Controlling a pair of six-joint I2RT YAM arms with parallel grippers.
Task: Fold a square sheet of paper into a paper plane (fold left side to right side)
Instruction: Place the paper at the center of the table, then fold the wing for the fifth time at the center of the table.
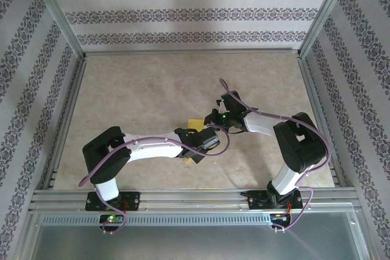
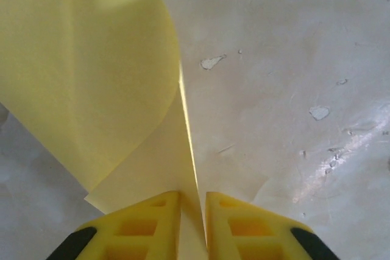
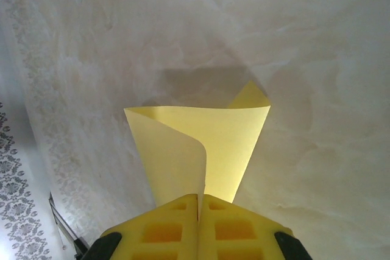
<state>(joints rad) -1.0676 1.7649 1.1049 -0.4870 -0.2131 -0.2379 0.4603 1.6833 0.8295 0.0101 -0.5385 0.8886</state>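
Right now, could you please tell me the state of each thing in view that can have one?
square sheet of paper: bent over in a loose curl, not pressed flat, with its edges between the fingers of both grippers.
left gripper: jaws nearly together with the sheet's edge between them; a narrow gap shows, so a firm grip is unclear.
right gripper: shut on the sheet.

No writing, label, brand name, number or sign can be read. The square sheet of paper (image 3: 231,144) is plain yellow on the sides that show. The wallpaper (image 1: 183,13) carries a repeating flower pattern, not letters.
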